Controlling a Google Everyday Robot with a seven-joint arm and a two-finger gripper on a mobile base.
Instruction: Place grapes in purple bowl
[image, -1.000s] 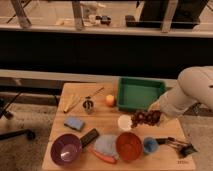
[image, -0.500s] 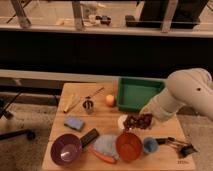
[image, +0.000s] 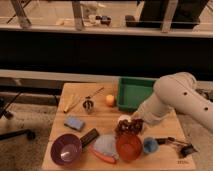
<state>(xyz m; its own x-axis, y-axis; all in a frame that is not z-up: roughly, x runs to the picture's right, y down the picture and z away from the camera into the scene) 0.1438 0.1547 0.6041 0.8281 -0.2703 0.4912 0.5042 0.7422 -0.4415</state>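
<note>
The grapes (image: 127, 127), a dark reddish-purple bunch, hang in my gripper (image: 132, 124), which is shut on them well above the table, over the white cup (image: 123, 119) and behind the orange-red bowl (image: 129, 147). My white arm reaches in from the right. The purple bowl (image: 65, 149) sits at the table's front left, well to the left of the gripper, and nothing shows inside it.
A green bin (image: 134, 92) stands at the back right, with an orange fruit (image: 110, 100) to its left. A blue sponge (image: 74, 123), a black block (image: 90, 137), a blue cup (image: 150, 145), a carrot (image: 103, 156) and utensils (image: 175, 145) lie around the bowls.
My gripper has carried the grapes to the left and slightly forward, from in front of the green bin to behind the orange-red bowl.
</note>
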